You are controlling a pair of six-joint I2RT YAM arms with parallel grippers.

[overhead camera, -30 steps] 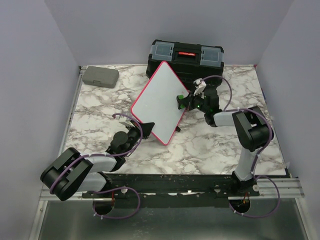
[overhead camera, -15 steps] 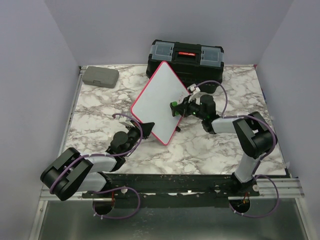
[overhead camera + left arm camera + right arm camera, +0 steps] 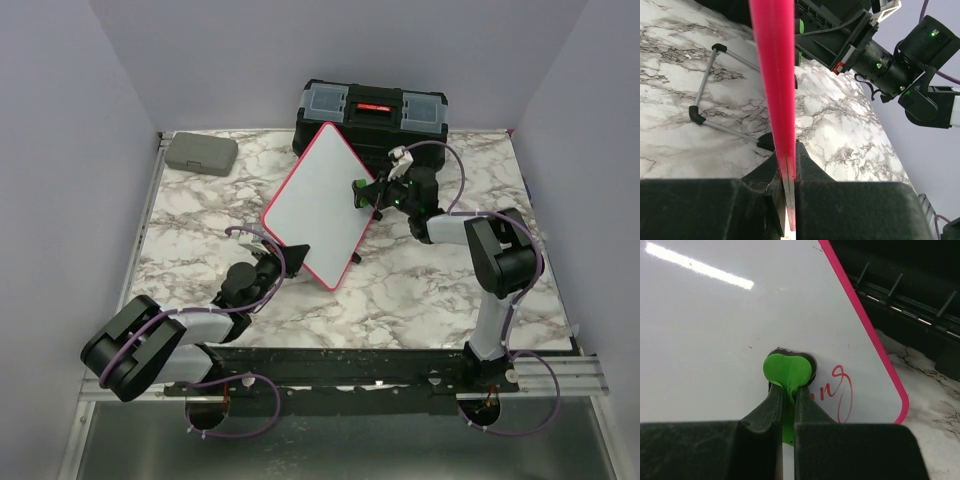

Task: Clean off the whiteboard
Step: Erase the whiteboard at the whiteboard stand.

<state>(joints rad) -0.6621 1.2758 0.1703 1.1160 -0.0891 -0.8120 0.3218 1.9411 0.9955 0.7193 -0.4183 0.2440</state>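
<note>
The whiteboard (image 3: 315, 205), white with a red-pink frame, stands tilted on the marble table. My left gripper (image 3: 283, 256) is shut on its lower frame edge; in the left wrist view the frame (image 3: 772, 65) runs between the gripper's (image 3: 789, 156) jaws. My right gripper (image 3: 362, 192) is shut on a green eraser (image 3: 787, 371) and presses it against the board face (image 3: 715, 340) near its right corner. Red handwriting (image 3: 841, 389) shows just right of the eraser. The rest of the visible board face is white.
A black toolbox (image 3: 372, 112) stands right behind the board. A small grey case (image 3: 202, 153) lies at the far left. The board's wire stand legs (image 3: 705, 95) rest on the table behind it.
My right gripper slid the eraser left and down across the board, then back up toward the right corner. The left gripper and the board have not moved.
</note>
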